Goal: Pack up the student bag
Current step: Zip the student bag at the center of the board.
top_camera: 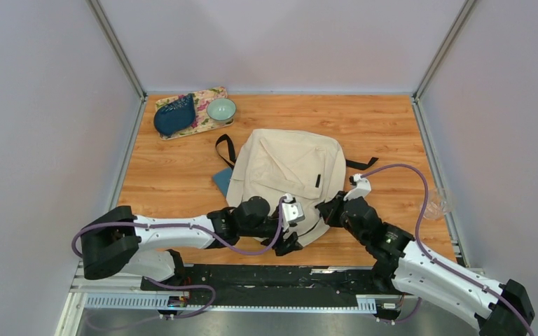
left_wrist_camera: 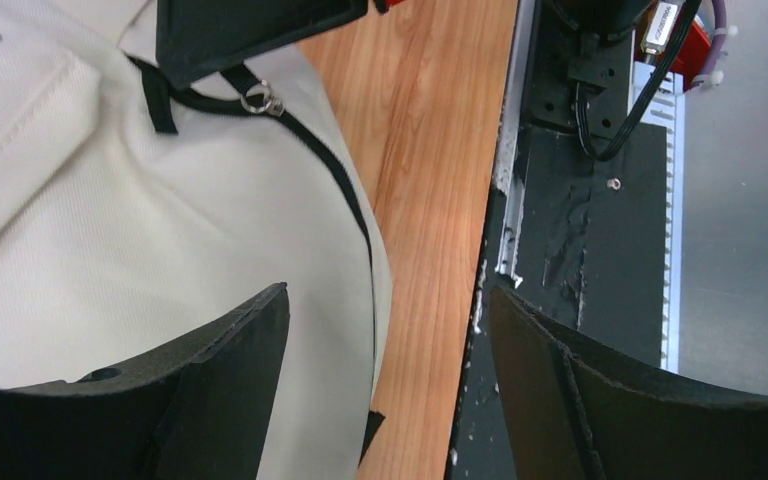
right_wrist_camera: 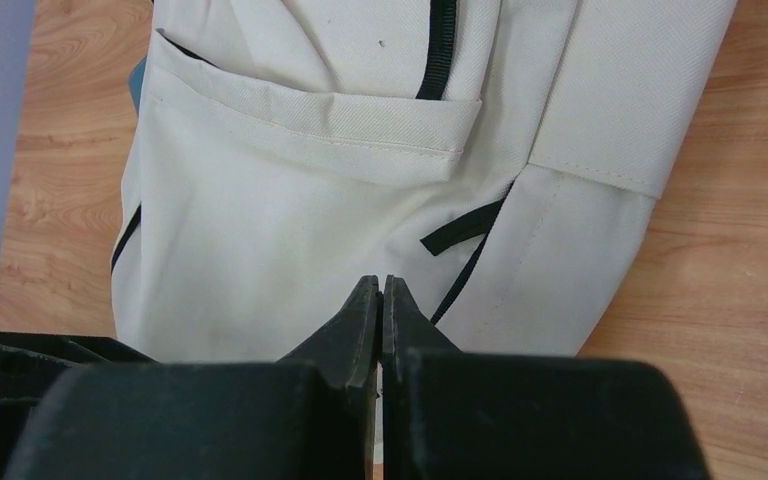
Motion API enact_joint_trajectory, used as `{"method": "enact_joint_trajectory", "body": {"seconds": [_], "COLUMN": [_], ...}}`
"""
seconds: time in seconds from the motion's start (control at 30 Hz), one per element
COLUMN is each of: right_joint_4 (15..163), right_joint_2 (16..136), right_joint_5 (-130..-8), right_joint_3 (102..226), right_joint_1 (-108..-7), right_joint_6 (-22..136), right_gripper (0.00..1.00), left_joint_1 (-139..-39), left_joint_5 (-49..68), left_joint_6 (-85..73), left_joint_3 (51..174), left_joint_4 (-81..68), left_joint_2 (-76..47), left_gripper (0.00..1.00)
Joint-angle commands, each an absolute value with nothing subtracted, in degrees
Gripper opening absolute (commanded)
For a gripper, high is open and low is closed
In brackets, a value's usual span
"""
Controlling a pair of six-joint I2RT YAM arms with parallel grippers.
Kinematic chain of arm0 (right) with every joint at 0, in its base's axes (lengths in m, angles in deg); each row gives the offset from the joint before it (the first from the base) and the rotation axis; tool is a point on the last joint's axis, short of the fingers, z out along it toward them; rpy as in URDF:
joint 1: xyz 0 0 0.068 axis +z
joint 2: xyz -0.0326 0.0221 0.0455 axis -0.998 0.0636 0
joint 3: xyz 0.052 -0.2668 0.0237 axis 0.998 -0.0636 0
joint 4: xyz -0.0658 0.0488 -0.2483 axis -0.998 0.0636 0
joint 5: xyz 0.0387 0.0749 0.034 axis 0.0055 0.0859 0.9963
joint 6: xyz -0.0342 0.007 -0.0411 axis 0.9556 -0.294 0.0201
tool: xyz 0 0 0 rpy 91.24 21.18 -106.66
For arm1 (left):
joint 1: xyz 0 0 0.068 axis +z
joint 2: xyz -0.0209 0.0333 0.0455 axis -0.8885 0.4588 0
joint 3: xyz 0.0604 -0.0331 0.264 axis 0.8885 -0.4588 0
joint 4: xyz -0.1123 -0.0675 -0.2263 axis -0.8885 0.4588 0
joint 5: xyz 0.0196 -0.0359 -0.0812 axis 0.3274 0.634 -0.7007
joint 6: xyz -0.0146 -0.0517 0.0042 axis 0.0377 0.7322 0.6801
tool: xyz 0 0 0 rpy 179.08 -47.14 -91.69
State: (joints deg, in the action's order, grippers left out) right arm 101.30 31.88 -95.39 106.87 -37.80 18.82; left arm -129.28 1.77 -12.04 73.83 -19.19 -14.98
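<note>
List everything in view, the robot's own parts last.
student bag: one, cream with black straps and zips, lying flat mid-table
flat item: one, blue, partly tucked under the bag's left edge
mat: one, floral, back left corner of the table
pouch: one, dark blue, on the mat
bowl: one, pale green, on the mat beside the pouch
clear object: one, transparent, at the table's right edge; too faint to identify
table: one, wood-grain
left gripper: one, black, open, over the bag's near edge
right gripper: one, black, shut, at the bag's near right side
</note>
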Motion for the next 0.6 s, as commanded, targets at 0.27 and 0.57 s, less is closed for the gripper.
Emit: {"method": "enact_joint_trajectory", "body": {"seconds": [0.27,0.57], "right_joint_4": [99.8,99.5], "right_joint_2": [29.1,31.1], "right_joint_5": [-94.4,-95.9], "right_joint_3": [107.0,105.4], "right_joint_1": [-38.0,-38.1], "right_joint_6": [20.0,18.8], "right_gripper": [0.0,0.0], "left_joint_1": [-134.1,-134.3], "left_joint_5": [11.7,10.7], "left_joint_6": [-21.1,-19.3], "left_joint_3": [79.9,79.7], "left_joint_4": [-29.5,-30.6], "left_joint_2": [-4.5,-0.7], "left_gripper": [0.77,0.0]}}
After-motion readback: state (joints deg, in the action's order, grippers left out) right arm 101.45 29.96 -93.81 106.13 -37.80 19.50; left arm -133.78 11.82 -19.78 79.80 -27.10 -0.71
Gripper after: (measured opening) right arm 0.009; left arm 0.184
